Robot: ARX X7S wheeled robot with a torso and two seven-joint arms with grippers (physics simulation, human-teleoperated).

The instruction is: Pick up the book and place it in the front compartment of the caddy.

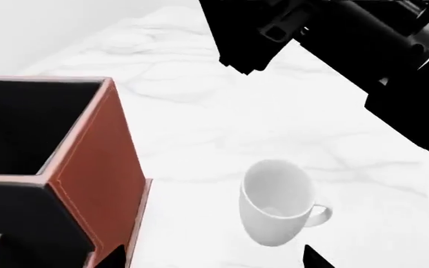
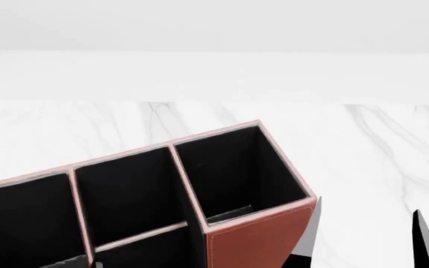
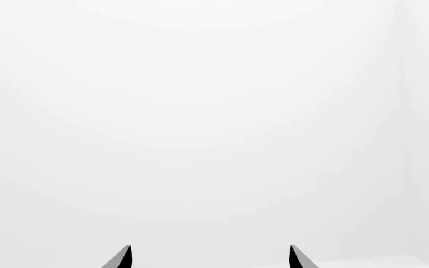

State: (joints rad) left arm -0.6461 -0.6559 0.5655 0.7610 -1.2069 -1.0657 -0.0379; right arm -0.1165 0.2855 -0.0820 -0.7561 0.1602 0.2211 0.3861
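The reddish-brown caddy (image 2: 256,237) with black lining fills the lower left of the head view, and its tall end corner (image 1: 95,167) shows in the left wrist view. A low cross divider (image 2: 143,236) splits its middle section; the front compartment is one of that pair, but I cannot tell which. The book is out of view. My right gripper (image 2: 365,237) stands open just right of the caddy's end, fingertips pointing up at a blank white wall (image 3: 214,111), nothing between them. My left gripper (image 1: 213,259) is open and empty, above the tabletop beside the caddy.
A white mug (image 1: 274,204) stands on the white marble table (image 2: 363,145) a little off the caddy's end, close ahead of my left fingertips. My right arm (image 1: 334,39) is a black mass beyond the mug. A white wall (image 2: 214,33) backs the table.
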